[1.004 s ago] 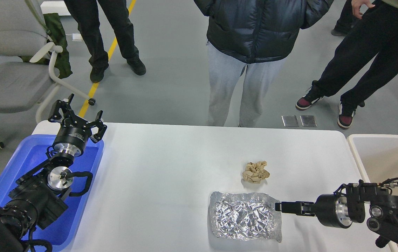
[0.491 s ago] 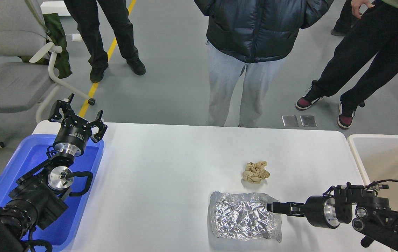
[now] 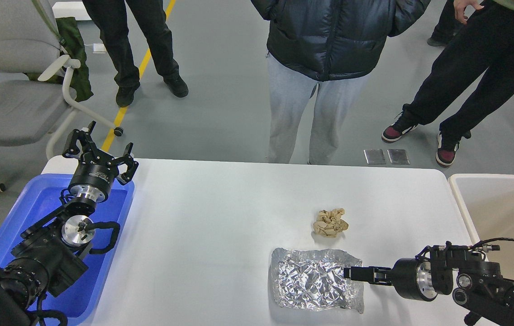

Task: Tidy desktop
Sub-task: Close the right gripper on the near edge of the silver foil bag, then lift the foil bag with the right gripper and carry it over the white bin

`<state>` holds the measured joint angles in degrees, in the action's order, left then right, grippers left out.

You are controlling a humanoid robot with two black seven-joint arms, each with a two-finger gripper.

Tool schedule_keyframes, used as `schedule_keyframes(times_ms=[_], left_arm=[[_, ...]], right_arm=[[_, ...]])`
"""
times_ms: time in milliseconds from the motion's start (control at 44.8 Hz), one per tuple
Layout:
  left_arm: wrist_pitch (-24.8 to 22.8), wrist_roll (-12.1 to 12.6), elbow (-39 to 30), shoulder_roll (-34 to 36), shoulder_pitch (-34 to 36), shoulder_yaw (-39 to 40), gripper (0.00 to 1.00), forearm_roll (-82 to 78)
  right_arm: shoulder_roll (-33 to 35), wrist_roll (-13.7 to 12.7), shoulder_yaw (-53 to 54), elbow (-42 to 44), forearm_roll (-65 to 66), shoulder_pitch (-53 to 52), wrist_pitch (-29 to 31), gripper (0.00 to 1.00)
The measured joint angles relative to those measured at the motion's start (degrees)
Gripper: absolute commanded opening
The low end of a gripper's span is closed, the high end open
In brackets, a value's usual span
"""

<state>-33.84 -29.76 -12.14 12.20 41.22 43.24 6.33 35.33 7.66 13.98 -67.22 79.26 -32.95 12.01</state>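
The white desktop fills the middle of the head view. A crinkled silver foil bag lies flat near its front edge. A crumpled brown paper wad lies just behind the bag. My right gripper points left, low over the table, with its tip at the bag's right edge. It is seen side-on as one dark bar, so I cannot tell its fingers apart. My left gripper is open and empty, raised above the far end of the blue tray.
An off-white rimmed bin stands off the table's right end. The blue tray sits at the table's left end under my left arm. Several people stand beyond the far edge. A grey office chair is at the back left.
My right gripper has moved left and slightly down, with its tip still over the foil bag's right edge. The left arm, bag and paper wad have not moved.
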Motion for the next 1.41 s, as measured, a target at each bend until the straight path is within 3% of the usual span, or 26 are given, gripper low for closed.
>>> schedule_keyframes(times_ms=[357, 491, 602, 736, 826, 1406], left_arm=[[0.0, 0.0, 0.0, 0.0, 0.0, 0.0, 1.0, 0.0], [0.0, 0.0, 0.0, 0.0, 0.0, 0.0, 1.0, 0.0], [0.0, 0.0, 0.0, 0.0, 0.0, 0.0, 1.0, 0.0], [0.0, 0.0, 0.0, 0.0, 0.0, 0.0, 1.0, 0.0], [0.0, 0.0, 0.0, 0.0, 0.0, 0.0, 1.0, 0.0], [0.0, 0.0, 0.0, 0.0, 0.0, 0.0, 1.0, 0.0]], right_arm=[[-1.0, 0.5, -0.2, 0.9, 0.0, 0.8, -0.8, 0.92], [-1.3, 0.7, -0.2, 1.2, 0.0, 1.2, -1.0, 0.87], [-1.5, 0.8, -0.2, 1.3, 0.0, 1.4, -1.4, 0.69], [-1.9, 1.1, -0.2, 1.5, 0.0, 1.6, -1.6, 0.2], [-2.3, 1.1, -0.2, 1.7, 0.2, 1.7, -1.7, 0.0], [-2.8, 2.2, -0.3, 2.3, 1.3, 2.2, -3.3, 0.0]])
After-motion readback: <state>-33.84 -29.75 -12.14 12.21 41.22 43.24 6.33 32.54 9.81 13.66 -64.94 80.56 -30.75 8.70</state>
